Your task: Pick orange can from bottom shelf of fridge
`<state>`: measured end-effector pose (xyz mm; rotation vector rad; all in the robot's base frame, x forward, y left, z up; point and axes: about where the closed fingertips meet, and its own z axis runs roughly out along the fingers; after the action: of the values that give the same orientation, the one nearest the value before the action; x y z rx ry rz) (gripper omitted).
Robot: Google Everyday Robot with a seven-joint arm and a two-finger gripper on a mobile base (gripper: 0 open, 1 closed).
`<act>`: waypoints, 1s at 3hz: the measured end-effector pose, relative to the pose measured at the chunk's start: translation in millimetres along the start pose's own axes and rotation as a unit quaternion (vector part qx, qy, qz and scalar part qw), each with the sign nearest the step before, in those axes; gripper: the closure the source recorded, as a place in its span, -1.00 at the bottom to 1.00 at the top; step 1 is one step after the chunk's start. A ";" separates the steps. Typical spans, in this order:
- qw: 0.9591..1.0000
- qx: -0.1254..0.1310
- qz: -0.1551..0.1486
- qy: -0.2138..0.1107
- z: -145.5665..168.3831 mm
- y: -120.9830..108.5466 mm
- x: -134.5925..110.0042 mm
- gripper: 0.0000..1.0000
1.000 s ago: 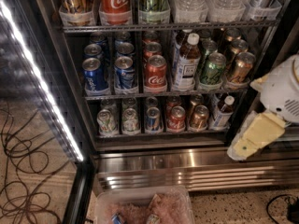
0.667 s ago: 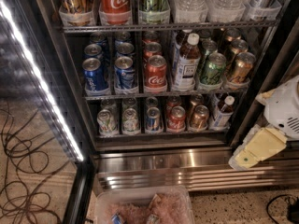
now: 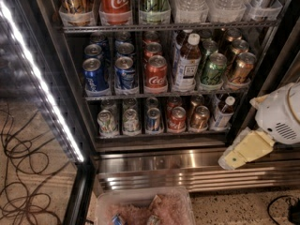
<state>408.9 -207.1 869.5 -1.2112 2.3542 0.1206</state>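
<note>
The orange can [image 3: 200, 117] stands on the bottom shelf [image 3: 159, 135] of the fridge [image 3: 164, 165], fifth in the front row, between a red can [image 3: 177, 119] on its left and a small white-capped bottle [image 3: 223, 112] on its right. More cans stand behind it. My gripper [image 3: 246, 152], pale yellow under a white wrist housing [image 3: 281, 114], hangs outside the fridge at the right. It is lower than the shelf, in front of the steel base, and well to the right of the orange can. It touches nothing.
Silver-green cans [image 3: 107, 122] and a blue can [image 3: 153, 119] fill the shelf's left. The rack above holds taller blue and red cans [image 3: 156, 73]. The open glass door with its light strip [image 3: 42, 86] stands left. Cables [image 3: 23, 172] lie on the floor; a clear bin [image 3: 145, 207] sits below.
My gripper and wrist have dropped from level with the bottom shelf to in front of the steel base, shifting slightly left. The cans have not moved.
</note>
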 end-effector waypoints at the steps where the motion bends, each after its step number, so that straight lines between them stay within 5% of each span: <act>1: 0.996 -0.006 0.072 -0.042 46.2 16.4 -6.1 -1.00; 2: 0.990 0.006 0.129 -0.063 87.2 28.8 -9.6 -1.00; 3: 0.986 0.033 0.138 -0.087 87.4 14.9 -18.4 -1.00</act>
<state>439.4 -158.9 799.1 -0.8028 2.3388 0.2280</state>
